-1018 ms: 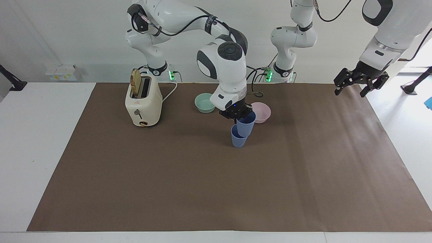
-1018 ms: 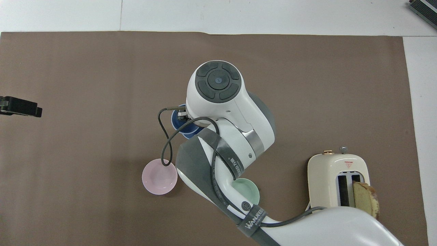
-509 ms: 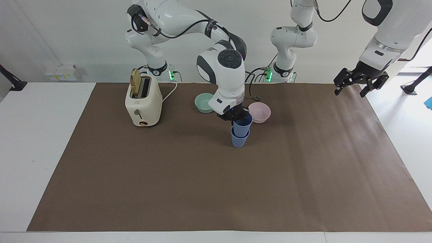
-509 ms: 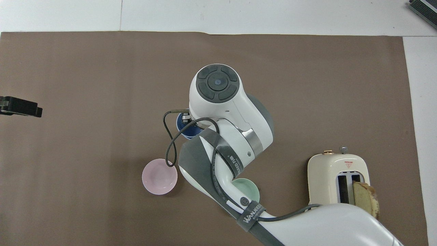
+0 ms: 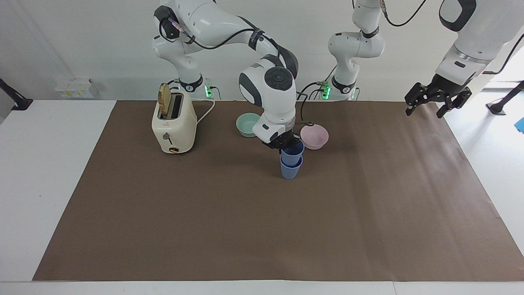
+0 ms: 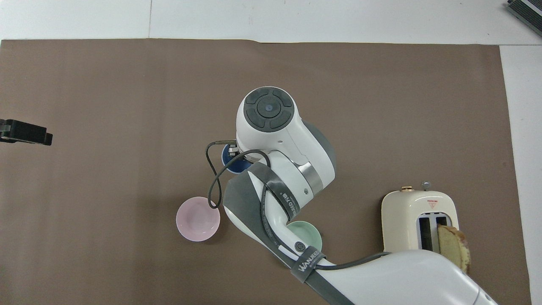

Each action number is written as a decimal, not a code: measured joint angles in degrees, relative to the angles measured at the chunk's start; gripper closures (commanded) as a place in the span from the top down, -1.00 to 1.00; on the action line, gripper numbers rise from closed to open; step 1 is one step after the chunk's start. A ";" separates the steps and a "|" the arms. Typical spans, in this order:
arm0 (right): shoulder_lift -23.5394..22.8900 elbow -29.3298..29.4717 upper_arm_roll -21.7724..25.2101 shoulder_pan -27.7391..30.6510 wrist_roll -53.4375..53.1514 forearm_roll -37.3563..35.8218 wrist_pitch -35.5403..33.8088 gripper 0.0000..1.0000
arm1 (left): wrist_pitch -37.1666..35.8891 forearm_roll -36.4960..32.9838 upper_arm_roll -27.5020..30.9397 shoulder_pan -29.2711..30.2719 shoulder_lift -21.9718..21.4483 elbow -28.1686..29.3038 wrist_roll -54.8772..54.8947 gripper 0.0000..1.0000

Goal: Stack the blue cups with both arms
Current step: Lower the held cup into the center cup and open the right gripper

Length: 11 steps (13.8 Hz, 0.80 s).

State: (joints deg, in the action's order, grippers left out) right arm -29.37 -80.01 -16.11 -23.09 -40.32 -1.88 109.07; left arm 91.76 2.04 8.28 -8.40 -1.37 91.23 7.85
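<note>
The right claw (image 5: 285, 144) is clamped on the rim of the upper cup (image 5: 292, 153), which sits partway down inside the lower cup (image 5: 291, 169); that lower cup stands upright on the brown mat (image 5: 368, 213) near the middle of the counter (image 5: 49, 172). Taking the lower cup as the centre of a clock in the facing view, the pink bowl (image 5: 314, 136) lies at about one o'clock, nearer the robots, the green bowl (image 5: 247, 124) at about ten o'clock, and the toaster (image 5: 173, 127) with a slice of bread (image 5: 164, 105) in one slot at about ten o'clock too, well apart toward the right arm's end. The left claw (image 5: 437, 100) hangs with its fingers apart, waiting high over the mat's edge at the left arm's end. In the overhead view the right arm covers most of the stack, so only a sliver of blue (image 6: 235, 164) shows beside the wrist. The main risk from here, as I judge it, is in letting go: if the upper cup is not seated straight, it may wedge crooked or tilt when the fingers part, and a finger reaching inside the rim could drag the cup up again, lifting or tipping the pair. The loose cable (image 6: 214, 186) looping over the pink bowl could also snag it if the arm pulls away sideways.
</note>
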 measured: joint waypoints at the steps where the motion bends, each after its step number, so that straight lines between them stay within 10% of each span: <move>1: -0.15 -0.32 0.01 0.01 0.00 0.00 0.69 -1.00 | 0.00 0.00 0.00 0.00 0.00 0.00 0.00 1.00; 4: -1.02 -1.88 0.07 0.05 0.00 -0.30 3.90 -1.00 | 0.00 0.00 0.00 0.00 0.00 0.00 0.01 1.00; 8: -1.24 -2.17 0.08 0.09 0.00 -0.50 4.36 0.99 | 0.00 0.00 0.00 0.00 0.00 0.00 0.02 1.00; 11: -1.24 -2.17 0.04 0.07 0.00 -0.83 4.41 1.00 | 0.00 0.00 0.00 0.00 0.00 0.00 0.03 1.00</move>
State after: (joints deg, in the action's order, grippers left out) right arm -30.61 -82.18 -16.07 -23.02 -40.32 -2.72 113.48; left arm 91.76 2.04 8.28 -8.40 -1.37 91.23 7.88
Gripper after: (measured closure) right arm 0.467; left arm 0.000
